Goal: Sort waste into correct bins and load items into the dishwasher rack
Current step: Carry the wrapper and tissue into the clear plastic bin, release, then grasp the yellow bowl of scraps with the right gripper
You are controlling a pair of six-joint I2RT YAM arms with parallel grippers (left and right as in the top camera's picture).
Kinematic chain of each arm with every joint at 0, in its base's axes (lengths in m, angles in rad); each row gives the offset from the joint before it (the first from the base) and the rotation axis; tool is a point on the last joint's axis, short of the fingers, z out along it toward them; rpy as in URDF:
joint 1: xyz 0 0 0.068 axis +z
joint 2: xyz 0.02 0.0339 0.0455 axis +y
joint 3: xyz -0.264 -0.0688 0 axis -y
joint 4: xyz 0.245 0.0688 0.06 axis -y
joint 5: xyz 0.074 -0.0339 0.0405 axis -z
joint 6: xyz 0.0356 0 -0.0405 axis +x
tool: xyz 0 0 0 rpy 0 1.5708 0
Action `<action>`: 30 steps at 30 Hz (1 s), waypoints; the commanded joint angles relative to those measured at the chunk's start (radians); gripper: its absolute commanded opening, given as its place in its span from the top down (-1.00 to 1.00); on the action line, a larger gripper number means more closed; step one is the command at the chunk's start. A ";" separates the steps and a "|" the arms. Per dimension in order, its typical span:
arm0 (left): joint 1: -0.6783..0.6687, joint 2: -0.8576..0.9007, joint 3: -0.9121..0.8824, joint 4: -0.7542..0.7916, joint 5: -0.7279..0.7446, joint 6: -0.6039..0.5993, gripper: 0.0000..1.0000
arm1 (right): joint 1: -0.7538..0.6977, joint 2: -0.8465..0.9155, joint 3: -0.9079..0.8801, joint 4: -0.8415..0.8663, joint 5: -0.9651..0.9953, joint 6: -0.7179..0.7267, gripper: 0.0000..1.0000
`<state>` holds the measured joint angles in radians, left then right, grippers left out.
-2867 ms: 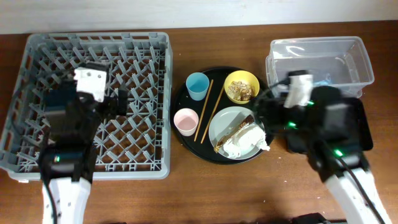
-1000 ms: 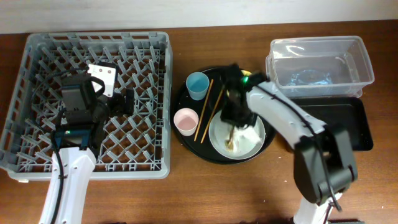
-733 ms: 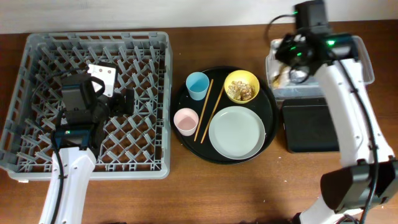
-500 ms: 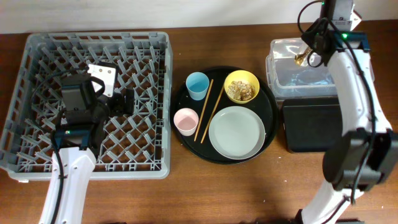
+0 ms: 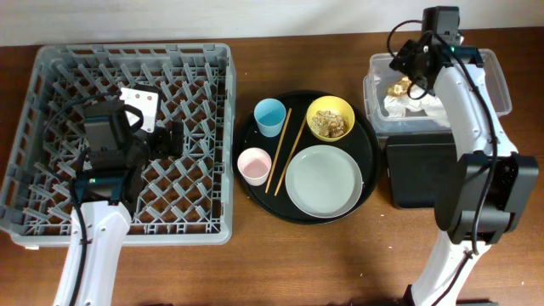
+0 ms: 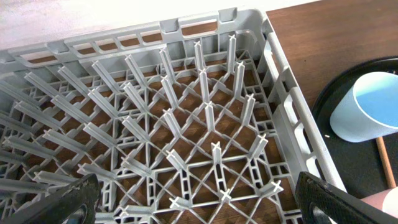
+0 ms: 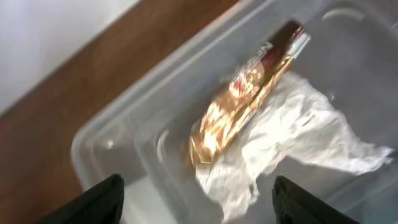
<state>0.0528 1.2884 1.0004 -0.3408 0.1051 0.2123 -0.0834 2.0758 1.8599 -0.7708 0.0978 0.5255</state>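
The gold-brown wrapper (image 5: 397,87) (image 7: 245,93) and the crumpled white napkin (image 5: 415,103) (image 7: 298,140) lie in the clear tub (image 5: 493,85) (image 7: 124,137). My right gripper (image 5: 411,71) (image 7: 196,205) hangs open and empty just above them. The shallow black tray (image 5: 425,174) sits in front of the tub. The yellow bowl (image 5: 331,118) holds brown food scraps. The blue cup (image 5: 269,116) (image 6: 367,106), pink cup (image 5: 253,166), chopsticks (image 5: 282,150) and grey-green plate (image 5: 324,180) sit on the round black tray (image 5: 246,127). My left gripper (image 5: 166,138) (image 6: 199,205) is open over the grey rack (image 5: 212,229) (image 6: 186,124).
The round black tray stands between the rack and the bins. Bare wooden table (image 5: 280,263) lies in front of everything. The rack's upright pegs fill the space under my left gripper.
My right arm lifted the napkin and wrapper off the plate, carried them to the clear tub and let them go there. The plate is now bare. The left arm moved down over the rack.
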 commanded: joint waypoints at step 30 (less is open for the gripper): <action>0.004 -0.008 0.018 0.002 0.011 -0.016 -0.99 | 0.456 0.158 -0.002 -0.195 -0.063 -0.338 0.24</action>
<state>0.0528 1.2884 1.0004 -0.3412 0.1051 0.2119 0.3656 2.2292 1.8992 -0.9852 0.0223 0.1986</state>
